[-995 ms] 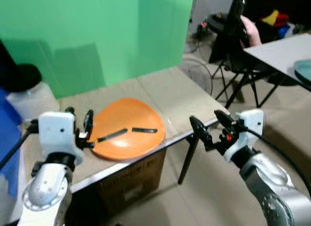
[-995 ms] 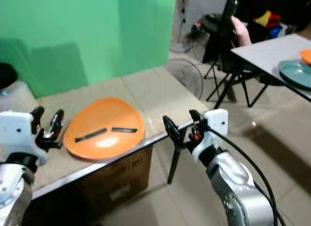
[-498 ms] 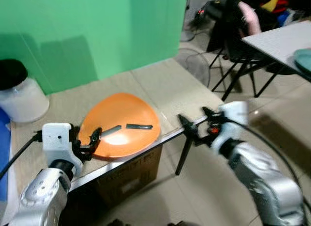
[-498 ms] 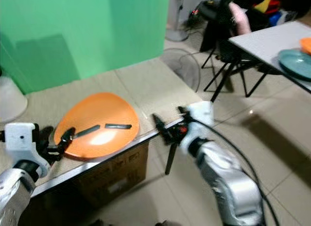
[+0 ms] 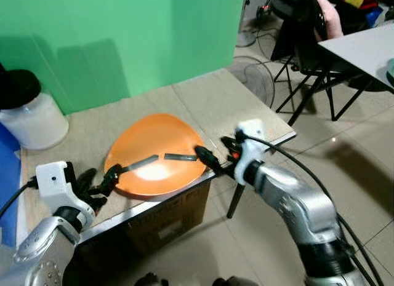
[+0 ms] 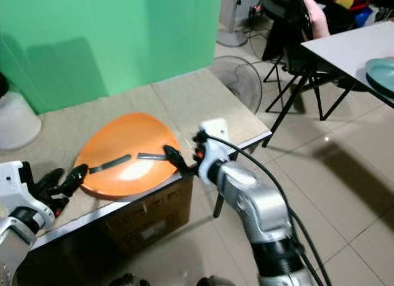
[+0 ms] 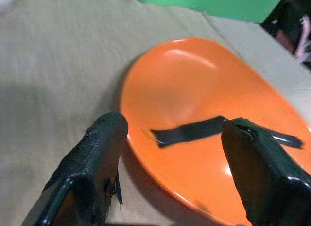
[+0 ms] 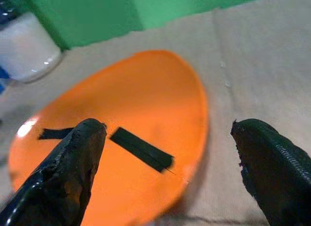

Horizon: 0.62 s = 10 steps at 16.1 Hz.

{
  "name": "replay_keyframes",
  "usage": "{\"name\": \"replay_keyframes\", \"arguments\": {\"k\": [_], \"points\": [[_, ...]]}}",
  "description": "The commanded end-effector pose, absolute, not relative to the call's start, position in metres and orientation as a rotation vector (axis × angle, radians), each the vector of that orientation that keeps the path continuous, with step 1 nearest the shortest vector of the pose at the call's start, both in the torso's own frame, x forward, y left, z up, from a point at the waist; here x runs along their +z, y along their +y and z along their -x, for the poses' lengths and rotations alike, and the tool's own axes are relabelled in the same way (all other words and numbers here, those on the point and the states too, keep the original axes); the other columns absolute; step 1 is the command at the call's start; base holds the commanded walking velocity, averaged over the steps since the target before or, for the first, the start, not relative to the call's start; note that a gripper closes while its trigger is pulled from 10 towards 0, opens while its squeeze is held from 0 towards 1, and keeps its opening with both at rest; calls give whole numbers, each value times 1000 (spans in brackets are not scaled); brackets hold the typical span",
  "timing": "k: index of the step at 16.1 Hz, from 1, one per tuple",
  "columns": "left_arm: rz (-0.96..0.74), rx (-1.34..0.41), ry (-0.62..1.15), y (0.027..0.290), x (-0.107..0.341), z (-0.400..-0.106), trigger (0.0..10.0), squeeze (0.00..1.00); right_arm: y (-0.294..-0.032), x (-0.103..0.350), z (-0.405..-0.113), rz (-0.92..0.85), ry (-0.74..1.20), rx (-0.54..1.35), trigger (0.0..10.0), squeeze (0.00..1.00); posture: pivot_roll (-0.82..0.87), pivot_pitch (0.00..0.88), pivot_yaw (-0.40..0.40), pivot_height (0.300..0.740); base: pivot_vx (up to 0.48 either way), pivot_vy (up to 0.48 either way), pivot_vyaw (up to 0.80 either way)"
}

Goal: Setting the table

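An orange plate (image 5: 157,144) lies on the beige table (image 5: 228,107) near its front edge, with two black strips (image 5: 180,157) across its middle. My left gripper (image 5: 98,180) is open at the plate's left rim, and its fingers (image 7: 104,138) straddle that rim and one strip (image 7: 189,131). My right gripper (image 5: 217,150) is open at the plate's right rim, low over the table's front edge. In the right wrist view its fingers (image 8: 80,153) frame the plate (image 8: 146,99) and a strip (image 8: 142,149). Neither gripper holds anything.
A white jar with a black lid (image 5: 28,114) stands at the table's back left, before a green screen (image 5: 123,34). A cardboard box (image 5: 166,218) sits under the table. To the right are a fan (image 5: 252,77), a black stand (image 5: 301,46) and a grey table (image 6: 351,40) bearing a teal plate (image 6: 381,69).
My right gripper has swung left from open air beside the table to the plate's right rim. My left gripper has dropped lower at the plate's left rim. The camera view has shifted too.
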<state>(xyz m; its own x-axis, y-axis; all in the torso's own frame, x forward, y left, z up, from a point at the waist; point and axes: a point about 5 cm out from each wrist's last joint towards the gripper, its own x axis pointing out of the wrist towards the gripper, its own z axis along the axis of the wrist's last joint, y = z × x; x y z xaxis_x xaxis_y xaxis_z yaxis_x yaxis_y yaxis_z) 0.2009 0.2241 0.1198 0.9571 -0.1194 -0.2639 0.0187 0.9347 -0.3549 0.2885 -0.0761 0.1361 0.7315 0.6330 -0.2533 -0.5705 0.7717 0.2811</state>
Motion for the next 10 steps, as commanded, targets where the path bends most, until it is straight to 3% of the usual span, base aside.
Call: {"name": "replay_keyframes", "arguments": {"k": [1,2,3,4,8,10], "points": [[413,-85,315,225,113,-199,10000,0,-76,136,-295,-223,375,658,10000,1000,-50,75,-28,740,0,0,0],[432,-90,320,226,112,-198,10000,0,-74,137,-298,-233,385,655,10000,1000,-50,75,-30,740,0,0,0],[498,-52,352,232,103,-197,10000,0,-73,135,-306,-278,417,620,10000,604,-52,70,-37,740,0,0,0],[505,-35,356,234,100,-197,10000,0,-74,135,-307,-292,421,612,10000,0,-55,70,-37,740,0,0,0],[653,-22,342,240,97,-195,10000,0,-77,132,-300,-343,454,658,10000,0,-58,72,-36,740,0,0,0],[758,-96,317,236,98,-197,10000,0,-75,125,-294,-363,506,704,10000,0,-63,73,-31,740,0,0,0]]}}
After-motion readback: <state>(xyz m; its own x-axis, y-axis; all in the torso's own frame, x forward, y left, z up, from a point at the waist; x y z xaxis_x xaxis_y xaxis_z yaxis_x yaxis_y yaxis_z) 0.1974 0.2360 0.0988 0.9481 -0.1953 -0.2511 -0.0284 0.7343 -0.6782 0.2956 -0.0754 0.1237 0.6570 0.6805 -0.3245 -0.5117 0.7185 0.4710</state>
